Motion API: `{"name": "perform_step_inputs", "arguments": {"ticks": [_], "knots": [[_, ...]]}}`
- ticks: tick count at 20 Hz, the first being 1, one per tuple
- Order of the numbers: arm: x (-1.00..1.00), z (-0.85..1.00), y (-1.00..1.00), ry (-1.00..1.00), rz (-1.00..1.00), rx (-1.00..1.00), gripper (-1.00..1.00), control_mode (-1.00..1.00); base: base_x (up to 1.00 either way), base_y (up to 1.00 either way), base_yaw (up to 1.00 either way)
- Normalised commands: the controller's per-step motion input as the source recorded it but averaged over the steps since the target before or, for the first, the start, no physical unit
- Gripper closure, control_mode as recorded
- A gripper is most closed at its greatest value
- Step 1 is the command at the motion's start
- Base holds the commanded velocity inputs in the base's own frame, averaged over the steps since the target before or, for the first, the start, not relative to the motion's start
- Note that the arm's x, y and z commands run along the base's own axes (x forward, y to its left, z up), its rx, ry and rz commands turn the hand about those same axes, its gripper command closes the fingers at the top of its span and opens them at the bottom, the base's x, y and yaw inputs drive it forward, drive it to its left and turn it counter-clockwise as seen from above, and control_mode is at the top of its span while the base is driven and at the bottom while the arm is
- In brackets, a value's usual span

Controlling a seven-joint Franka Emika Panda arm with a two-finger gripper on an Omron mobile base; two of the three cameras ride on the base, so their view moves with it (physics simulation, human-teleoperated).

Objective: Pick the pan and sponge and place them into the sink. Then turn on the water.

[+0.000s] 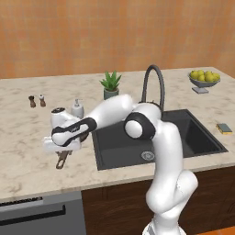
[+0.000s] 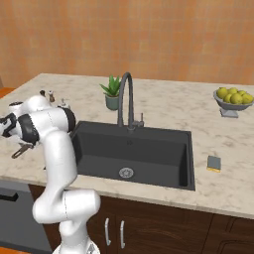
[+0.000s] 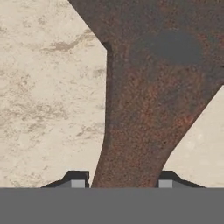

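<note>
My gripper [image 3: 121,181] hangs low over the counter left of the sink, and its two fingertips sit on either side of the rusty brown handle of the pan [image 3: 148,87], shut on it. Under the white hand [image 1: 64,148], the end of the pan handle [image 1: 61,160] sticks out toward the counter's front; the pan's bowl is hidden by the hand. The handle [image 2: 20,151] also shows below the hand at the far left. The sponge [image 1: 224,128] [image 2: 214,163] lies on the counter right of the dark sink [image 1: 202,137] [image 2: 149,154]. No water is in view at the faucet [image 1: 153,82] [image 2: 125,99].
A soap dispenser [image 1: 77,108] stands just behind the hand, with two small shakers [image 1: 36,100] farther left. A potted plant [image 1: 110,85] stands beside the faucet. A bowl of lemons [image 1: 204,79] sits at the back right.
</note>
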Motion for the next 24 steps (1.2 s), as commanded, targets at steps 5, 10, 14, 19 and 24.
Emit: {"name": "perform_step_inputs", "arguments": {"ticks": [5, 10, 14, 19, 24], "knots": [[0.00, 0.59, -0.68, -0.03, -0.18, 0.06, 1.00, -1.00, 0.00, 0.00, 0.00], [-0.06, 0.13, -0.67, 0.00, -0.29, 0.00, 1.00, -1.00, 0.00, 0.00, 0.00], [-0.03, 0.00, -0.94, 0.00, -0.36, -0.08, 1.00, -1.00, 0.00, 0.00, 0.00], [0.08, -0.06, -0.86, 0.02, -0.40, -0.11, 1.00, -1.00, 0.00, 0.00, 0.00], [0.23, -0.06, -0.79, 0.03, -0.35, -0.08, 1.00, -1.00, 0.00, 0.00, 0.00]]}}
